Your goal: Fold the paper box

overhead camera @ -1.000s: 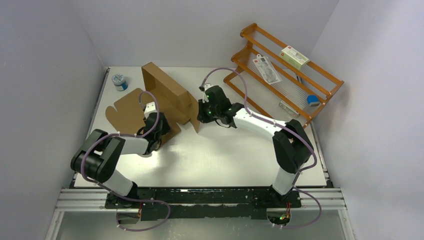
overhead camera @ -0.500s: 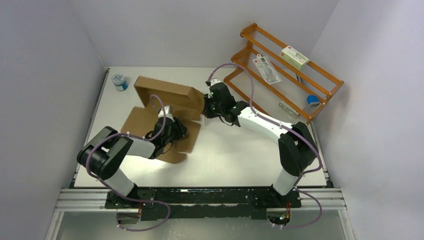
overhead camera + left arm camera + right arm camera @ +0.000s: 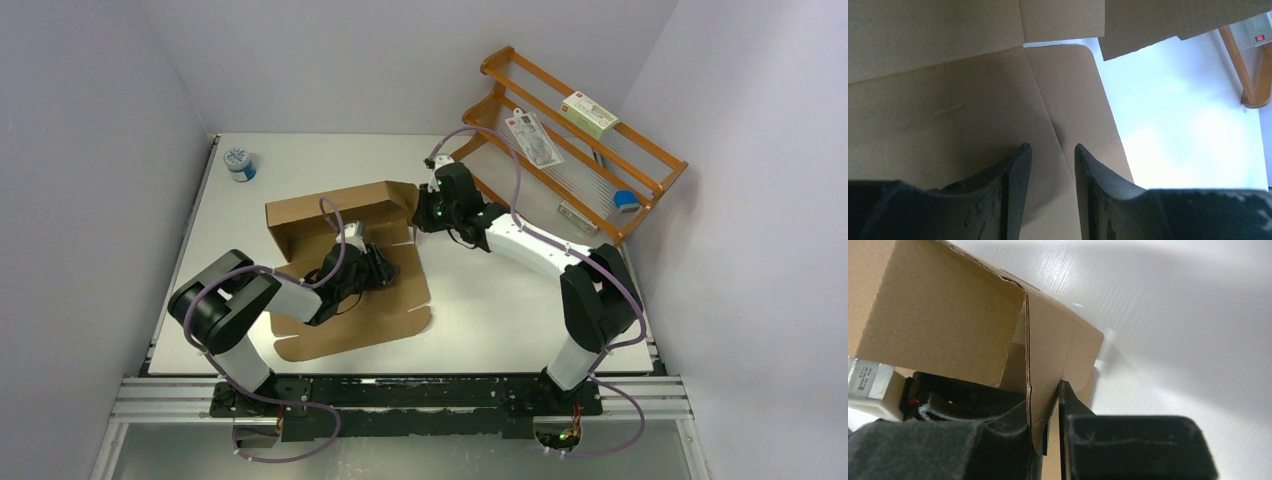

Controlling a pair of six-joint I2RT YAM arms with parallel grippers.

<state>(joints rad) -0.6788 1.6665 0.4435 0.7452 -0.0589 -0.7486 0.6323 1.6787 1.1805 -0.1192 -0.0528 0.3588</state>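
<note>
The paper box is a brown cardboard sheet lying flat on the white table, with one long wall standing up along its far side. My left gripper rests on the flat panel next to a crease, its jaws a narrow gap apart with nothing between them. My right gripper is shut on the end flap at the right corner of the raised wall. In the right wrist view the flap sits clamped between the fingers.
An orange wooden rack stands at the back right, holding a white carton with a red label, a flat packet and a blue item. A small round tin sits at the back left corner.
The box has turned, its flat panel swinging toward the front right. My left gripper moved right onto the panel. My right gripper moved back and right with the flap.
</note>
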